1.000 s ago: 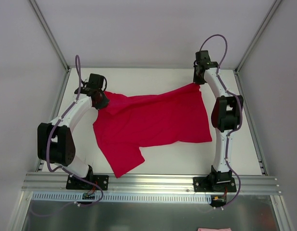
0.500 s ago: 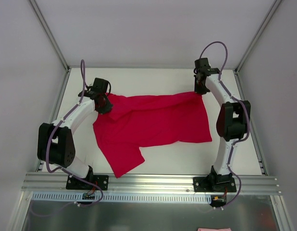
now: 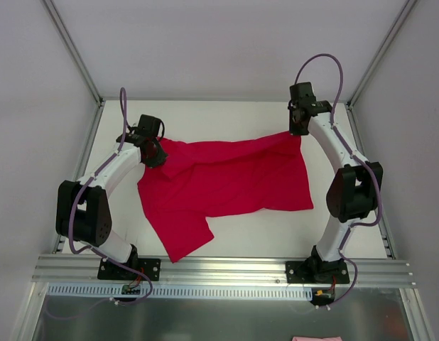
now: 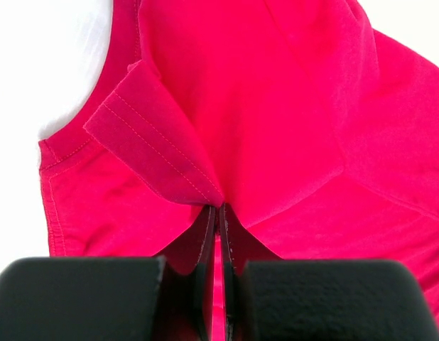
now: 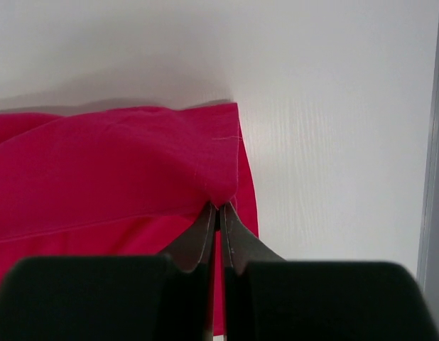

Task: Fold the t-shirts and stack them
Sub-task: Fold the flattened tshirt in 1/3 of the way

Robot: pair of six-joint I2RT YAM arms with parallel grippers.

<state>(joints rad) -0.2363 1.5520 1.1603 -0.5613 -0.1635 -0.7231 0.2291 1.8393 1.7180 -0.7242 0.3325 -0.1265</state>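
Red t-shirt (image 3: pixel 226 181) lies mostly smooth on the desk (image 3: pixel 226 117), left hand (image 4: pixel 218 213) and right hand (image 5: pixel 218 209) each pinched shut on a far corner; it looks thin and floppy, so I'd grab it by the hems.

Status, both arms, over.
Left claw shut on shirt, far-left edge. Right claw shut on far-right corner. Shirt mostly smooth, mid-fold. Nothing in the way.
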